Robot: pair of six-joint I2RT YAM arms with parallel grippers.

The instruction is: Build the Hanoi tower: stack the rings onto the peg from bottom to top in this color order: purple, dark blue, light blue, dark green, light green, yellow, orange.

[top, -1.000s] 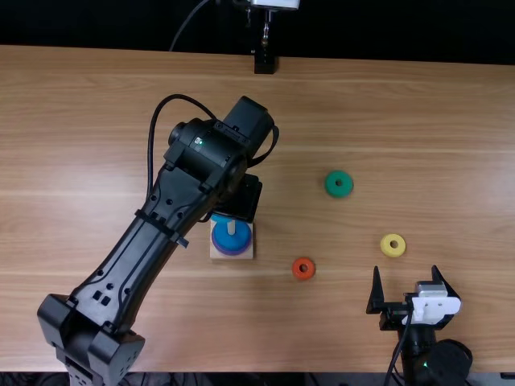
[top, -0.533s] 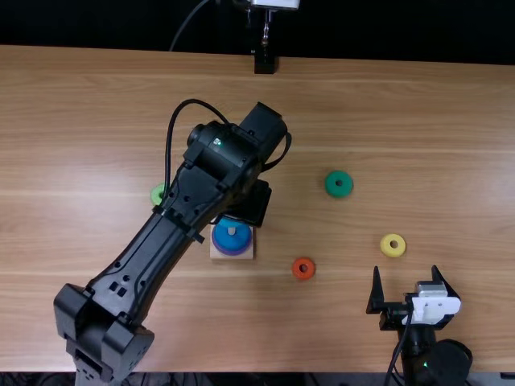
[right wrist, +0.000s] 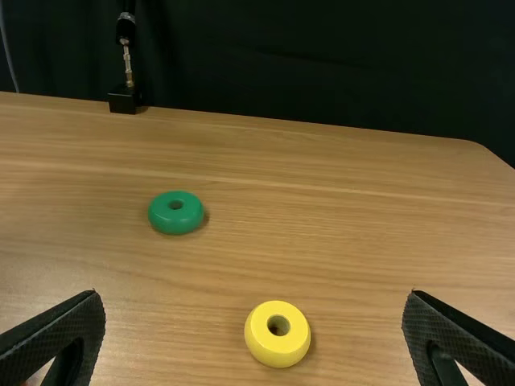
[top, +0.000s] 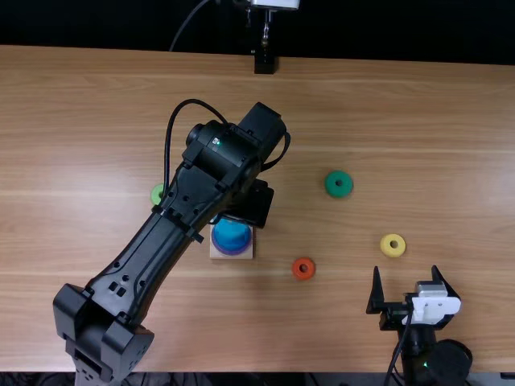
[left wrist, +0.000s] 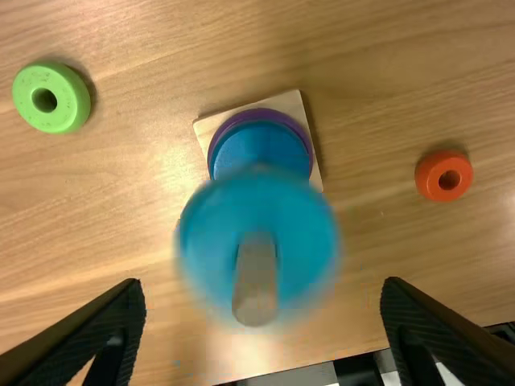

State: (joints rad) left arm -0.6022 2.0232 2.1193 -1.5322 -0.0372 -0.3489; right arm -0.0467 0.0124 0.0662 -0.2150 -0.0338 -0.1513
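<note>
Round light-blue ring (left wrist: 303, 229) around blunt peg (left wrist: 256, 293)

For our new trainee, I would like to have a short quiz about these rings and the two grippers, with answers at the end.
1. Which colour is the loose ring nearest the right gripper in the top view? A) dark green B) yellow C) orange
2. True or false: the left gripper is open.
3. Fill in: the bottom ring on the wooden base is ____.
Key: 1 B; 2 true; 3 purple.
</note>
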